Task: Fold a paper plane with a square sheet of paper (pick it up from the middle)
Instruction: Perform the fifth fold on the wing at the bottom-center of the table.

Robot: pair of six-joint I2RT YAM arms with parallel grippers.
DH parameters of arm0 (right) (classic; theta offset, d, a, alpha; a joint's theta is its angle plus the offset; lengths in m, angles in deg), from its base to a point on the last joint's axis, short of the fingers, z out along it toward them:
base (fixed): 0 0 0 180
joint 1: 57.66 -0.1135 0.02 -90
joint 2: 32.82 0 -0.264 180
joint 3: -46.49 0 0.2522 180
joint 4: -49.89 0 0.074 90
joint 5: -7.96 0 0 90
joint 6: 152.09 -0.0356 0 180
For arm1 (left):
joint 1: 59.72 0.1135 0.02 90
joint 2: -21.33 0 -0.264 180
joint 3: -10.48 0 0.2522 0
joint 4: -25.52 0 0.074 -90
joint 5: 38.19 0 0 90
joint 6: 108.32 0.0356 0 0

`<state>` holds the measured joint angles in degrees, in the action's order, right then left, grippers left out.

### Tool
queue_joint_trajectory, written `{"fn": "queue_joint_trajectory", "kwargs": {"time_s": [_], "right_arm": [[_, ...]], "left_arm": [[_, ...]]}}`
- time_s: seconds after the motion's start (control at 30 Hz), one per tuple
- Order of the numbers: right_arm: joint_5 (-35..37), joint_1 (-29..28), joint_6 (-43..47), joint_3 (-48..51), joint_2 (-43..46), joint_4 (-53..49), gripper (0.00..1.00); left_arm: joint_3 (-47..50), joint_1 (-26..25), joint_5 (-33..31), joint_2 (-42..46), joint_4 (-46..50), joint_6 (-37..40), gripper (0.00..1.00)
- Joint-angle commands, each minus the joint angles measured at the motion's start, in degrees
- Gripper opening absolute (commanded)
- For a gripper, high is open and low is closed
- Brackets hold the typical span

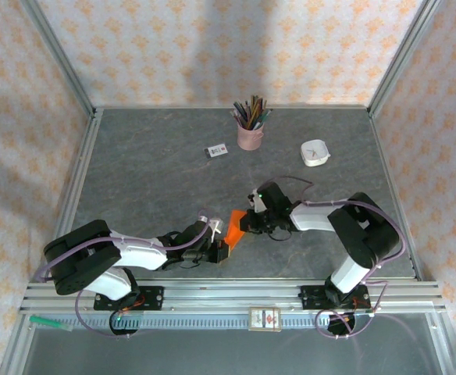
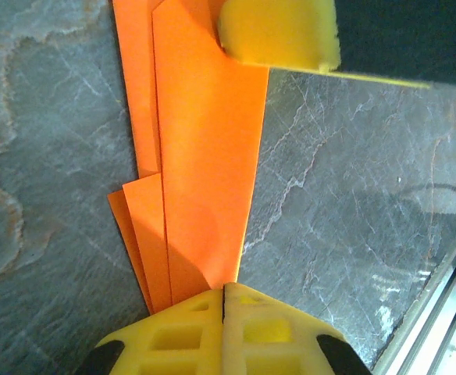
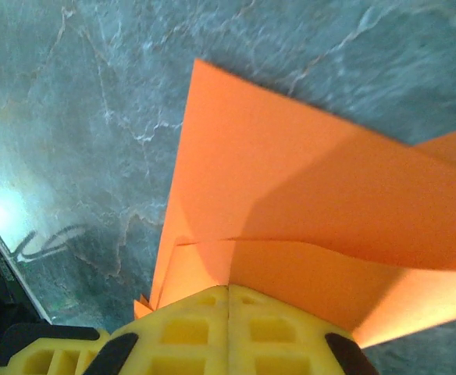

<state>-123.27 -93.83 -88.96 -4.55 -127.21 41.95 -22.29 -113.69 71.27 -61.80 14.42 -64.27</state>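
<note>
- A bright-orange sheet of paper [image 1: 234, 225], folded into long overlapping flaps, sits near the middle of the dark grey stone-patterned counter [image 1: 150, 187], toward its near edge, between the two arms.
- The left pincer [image 1: 222, 251] is clenched on the near end of the paper. In the left wrist view its yellow pads [image 2: 189, 332] meet flat with the orange edge [image 2: 204, 156] pinched in their seam, and at least three layered edges fan out beside it.
- The right pincer [image 1: 249, 224] is shut and presses on the far right side of the paper. In the right wrist view its ribbed yellow pads [image 3: 181, 332] are pressed together on top of a creased flap [image 3: 290, 203] that tilts up off the counter.
- A yellow finger [image 2: 279, 35] of the right pincer touches the paper's far end in the left wrist view.
- Far centre stands a pink cup of pencils [image 1: 250, 137]; just to its left lies a small white card with dark print [image 1: 216, 151], too small to read.
- Far right sits a small white dish [image 1: 315, 153].
- On the near rail lies a pale card with a red mark [image 1: 265, 319]; its writing cannot be read.
</note>
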Motion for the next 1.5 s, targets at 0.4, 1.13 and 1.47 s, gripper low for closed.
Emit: {"fn": "queue_joint_trajectory", "kwargs": {"time_s": [0.4,1.13,1.47], "right_arm": [[4.77,9.58,5.92,-2.31,-4.00,-2.66,0.04],[7.53,15.81,7.07,-6.63,5.58,-5.30,0.06],[9.22,-2.63,-3.36,1.70,11.87,2.43,0.07]], "left_arm": [[3.27,0.22,-2.85,-2.91,13.08,1.88,0.00],[-0.82,-0.53,-4.26,1.11,15.68,-0.52,0.00],[-1.03,-0.54,-4.51,0.25,15.42,-0.89,0.00]]}}
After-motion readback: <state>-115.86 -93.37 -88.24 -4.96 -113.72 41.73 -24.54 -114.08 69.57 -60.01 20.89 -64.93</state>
